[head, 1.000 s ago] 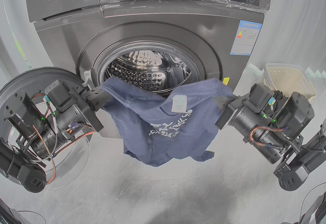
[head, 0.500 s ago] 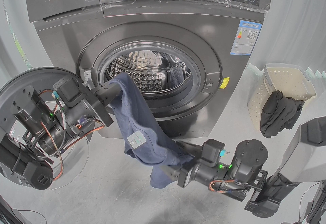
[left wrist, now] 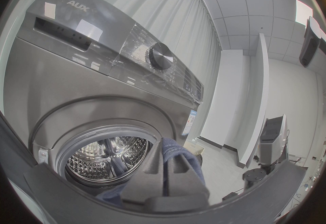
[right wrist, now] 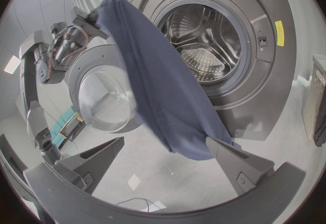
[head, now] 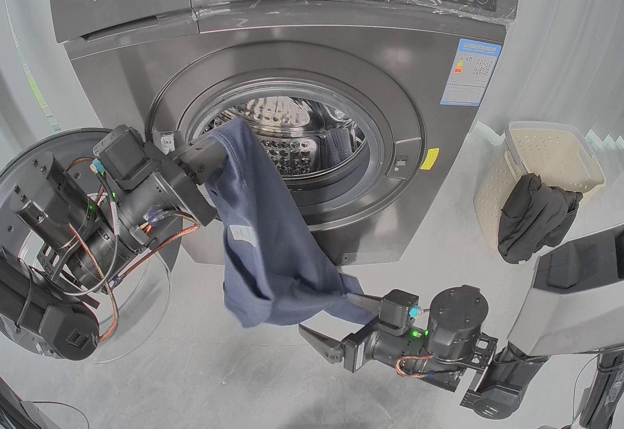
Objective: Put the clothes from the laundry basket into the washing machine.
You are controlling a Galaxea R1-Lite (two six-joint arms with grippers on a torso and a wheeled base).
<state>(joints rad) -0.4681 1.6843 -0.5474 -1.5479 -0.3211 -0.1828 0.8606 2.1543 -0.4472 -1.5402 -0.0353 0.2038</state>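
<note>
While the left gripper (head: 211, 157) is clamped on an upper edge of the navy shirt (head: 266, 241), level with the upper left rim of the drum opening (head: 305, 131), the rest of the garment hangs outside the washing machine (head: 292, 40) as one long limp fold. Its lowest part sits just above the floor (head: 227, 372). None of the cloth is past the door seal yet. The right gripper (head: 327, 314) is low, in front of the machine, with its fingers spread wide. In the right wrist view the shirt's bottom end hangs between them or just ahead of them, and contact cannot be confirmed. The door (head: 58, 157) stands swung open to the left, behind the left arm. The laundry basket (head: 552, 150) is on the floor to the right of the machine, with a dark garment (head: 533, 219) draped over its near rim. Judgement: the shirt is light, soft knit with no stiffness. It will sag from any single hold and could snag on the seal lip. It is not fragile and not slippery against the foam pads. The best second hold looks to be the bunched lower hem, pinched through several layers so it cannot slide out. Lifting that end to drum height should let both ends go in together. Risk: loose cloth trailing over the rim.
</note>
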